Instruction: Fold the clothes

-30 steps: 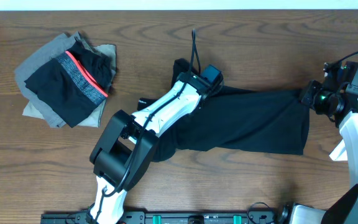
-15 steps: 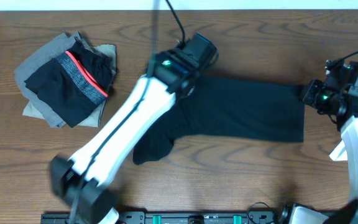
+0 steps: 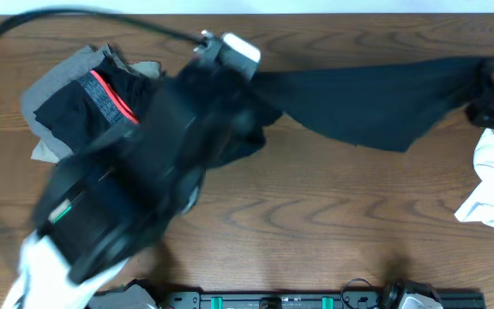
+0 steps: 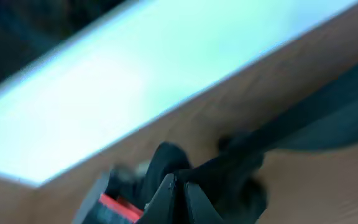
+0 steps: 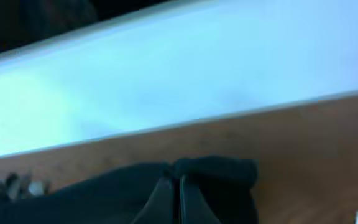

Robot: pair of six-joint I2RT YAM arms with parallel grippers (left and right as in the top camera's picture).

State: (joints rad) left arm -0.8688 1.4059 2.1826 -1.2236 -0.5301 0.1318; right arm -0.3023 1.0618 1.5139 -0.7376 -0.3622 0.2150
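The job looks part way done. At the left of the table [image 3: 333, 215] sits a pile of clothes [image 3: 84, 103]: grey and tan pieces with a black one on top that has a red band. They look folded and stacked, so I think those are finished, though the big blurry left arm hides part of the pile. The black T-shirt [image 3: 367, 94] is not folded yet. It is up in the air above the far side of the table, pulled out between the two arms like a rope. The left gripper [image 4: 178, 186] has its two fingers pinched together on a bunch of the black cloth at the shirt's left end. The right gripper [image 5: 179, 186] pinches the cloth the same way at the right end, close to the right edge of the table. The long way of the shirt runs from left to right across the table. The right end sits a little nearer the far edge, and the lower edge sags down in the middle. The left end is thick and bunched up, and the right end is pulled thin. I cannot tell where the neck or the sleeves are, because the shirt is all dark and blurry. I think what is left is to lay the shirt flat, fold it over, and put it with the pile.
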